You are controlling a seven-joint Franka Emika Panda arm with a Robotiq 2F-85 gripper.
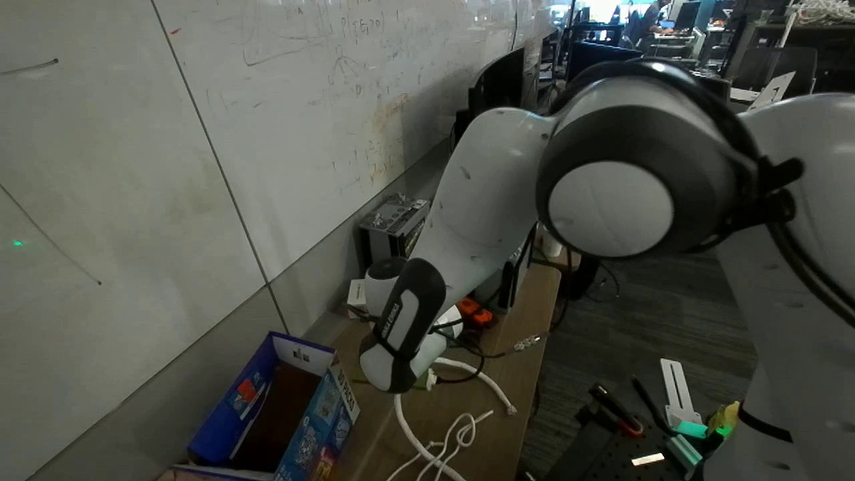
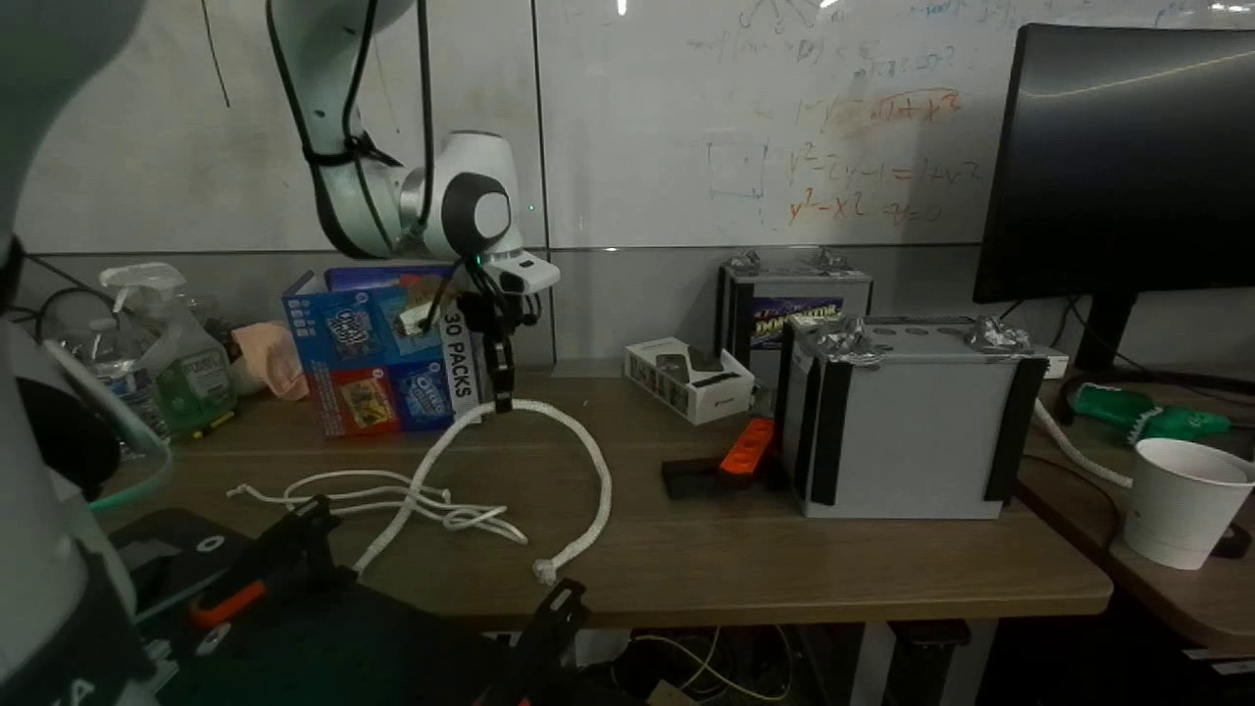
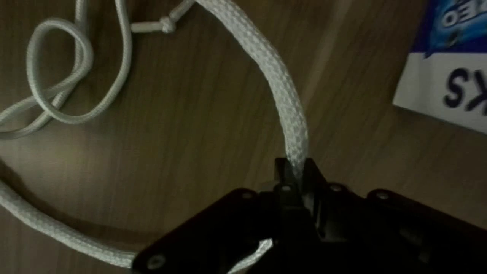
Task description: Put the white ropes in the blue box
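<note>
"Ropes (image 2: 605,480) boxed yet?"

"None that I can see. The box (image 1: 317,421), open-topped printed card, stands lower left of an exterior view; no rope shows inside."

"And the claw (image 2: 502,400)?"

"Pinched round the thick rope (image 3: 283,89), mid-frame in the wrist view: chunky, nubbly braid, arching as if fairly stiff. The thin rope (image 3: 126,49), upper left there, lies on the table (image 3: 182,125) in smooth, loose loops, knotted near one end."

"What's left?"

"Nearly all of it, I'd judge: carry the thick one into the box, let go, return for the thin."
</note>
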